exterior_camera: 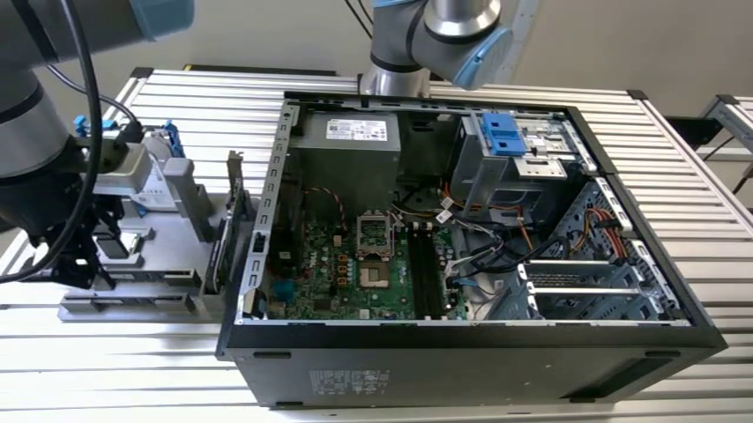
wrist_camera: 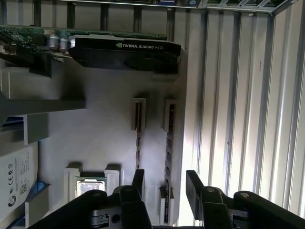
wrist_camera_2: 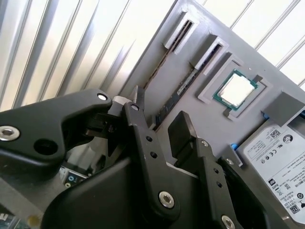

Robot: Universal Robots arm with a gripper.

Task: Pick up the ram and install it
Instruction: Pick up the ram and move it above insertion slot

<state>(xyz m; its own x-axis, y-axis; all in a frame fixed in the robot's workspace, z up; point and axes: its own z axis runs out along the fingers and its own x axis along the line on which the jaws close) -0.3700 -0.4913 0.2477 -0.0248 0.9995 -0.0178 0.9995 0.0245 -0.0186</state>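
Gripper [wrist_camera: 166,177] open, fingers [wrist_camera: 193,183] spread either side of the ram [wrist_camera: 168,148], not yet pinching it. Ram stands on edge in a slot of the grey holder [wrist_camera: 105,124], on the exterior view's left of the computer case [exterior_camera: 471,352]. Probably light, stiff, thin, fragile. Best pinched on the flat faces mid-length, clear of the contact edge. Smooth faces may slip.

The ram [wrist_camera: 168,143] has open slatted table [wrist_camera: 238,119] on one side, but a second stick [wrist_camera: 137,138] stands close on the other (a narrow lane). The expansion card [wrist_camera: 126,47] walls off one end of the tray [wrist_camera: 95,129].
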